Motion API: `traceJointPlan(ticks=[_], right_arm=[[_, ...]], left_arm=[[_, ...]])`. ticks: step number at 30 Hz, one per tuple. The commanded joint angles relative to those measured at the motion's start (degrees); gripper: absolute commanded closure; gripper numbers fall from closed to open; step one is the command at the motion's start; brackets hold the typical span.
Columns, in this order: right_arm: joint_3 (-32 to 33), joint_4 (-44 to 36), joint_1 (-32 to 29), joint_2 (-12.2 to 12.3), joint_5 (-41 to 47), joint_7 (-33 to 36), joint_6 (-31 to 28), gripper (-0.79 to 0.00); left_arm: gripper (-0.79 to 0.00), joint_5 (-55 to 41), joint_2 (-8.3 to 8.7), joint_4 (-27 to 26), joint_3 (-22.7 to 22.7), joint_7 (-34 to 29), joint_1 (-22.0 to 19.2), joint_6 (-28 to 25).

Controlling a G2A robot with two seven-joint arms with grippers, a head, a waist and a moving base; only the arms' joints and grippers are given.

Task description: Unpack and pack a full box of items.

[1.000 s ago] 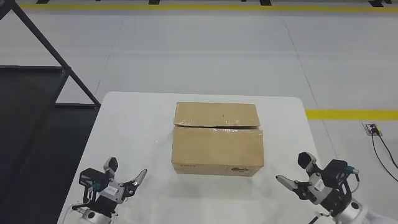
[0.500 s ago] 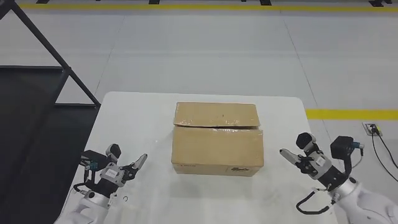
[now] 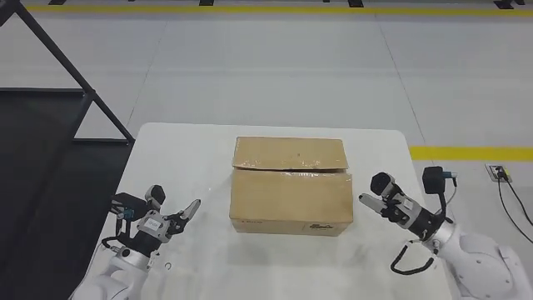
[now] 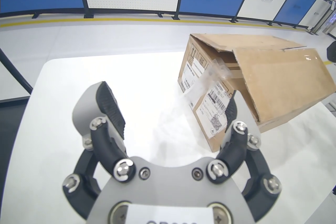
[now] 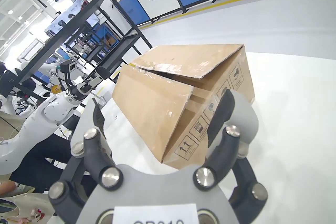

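Note:
A brown cardboard box [image 3: 290, 185] sits in the middle of the white table [image 3: 183, 158], its top flaps folded down and slightly gaping, with clear tape across them. My left gripper [image 3: 173, 210] is open near the table's front left, a short way from the box's left end [image 4: 207, 93]. My right gripper [image 3: 375, 193] is open close beside the box's right end, apart from it. In the right wrist view the box [image 5: 168, 93] lies just ahead of the open fingers [image 5: 223, 107]. The box's contents are hidden.
The table's right edge [image 3: 416, 192] runs just behind my right arm. A black metal frame [image 3: 58, 75] stands left of the table. The other arm [image 5: 55, 107] is visible beyond the box in the right wrist view.
My right gripper has moved forward and left, up to the box's right end. My left gripper has shifted slightly forward toward the box. The box has not moved.

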Motion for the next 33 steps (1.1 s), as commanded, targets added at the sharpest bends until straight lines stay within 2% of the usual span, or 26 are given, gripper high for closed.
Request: traceJointPlan(ticks=[1,6,12,19,26,29,33], right_arm=[[0.0,0.0,0.0,0.0,0.0,0.0,0.0,-0.785],[-3.8,3.4,2.7,-0.4,3.1,-0.8,4.0,-0.785],[-6.6,7.6,7.0,-0.6,8.9,2.8,6.2,-0.785],[-8.5,10.5,9.4,-0.4,21.9,10.7,0.9,-0.785],[-6.5,8.5,7.7,0.7,34.2,21.1,-6.4,-0.785],[-5.2,6.2,5.9,1.4,37.2,25.6,-8.9,-0.785],[-4.7,0.5,1.9,2.8,35.3,25.9,-8.7,-0.785]], left_arm=[[-0.785,0.0,0.0,0.0,0.0,0.0,0.0,0.0],[-0.785,-0.4,-0.07,-0.1,0.4,-0.6,-0.4,0.4],[-0.785,-2.5,-0.07,0.8,-0.1,-1.1,-1.2,-0.3],[-0.785,-3.3,-0.04,1.3,-0.7,-0.9,-0.8,-1.0],[-0.785,-3.4,-0.09,0.8,-0.1,-0.3,-0.4,-1.9],[-0.785,-3.2,-0.09,0.3,0.4,0.1,-0.3,-3.0],[-0.785,-2.8,-0.04,-0.5,1.2,-0.1,-0.1,-5.4]])
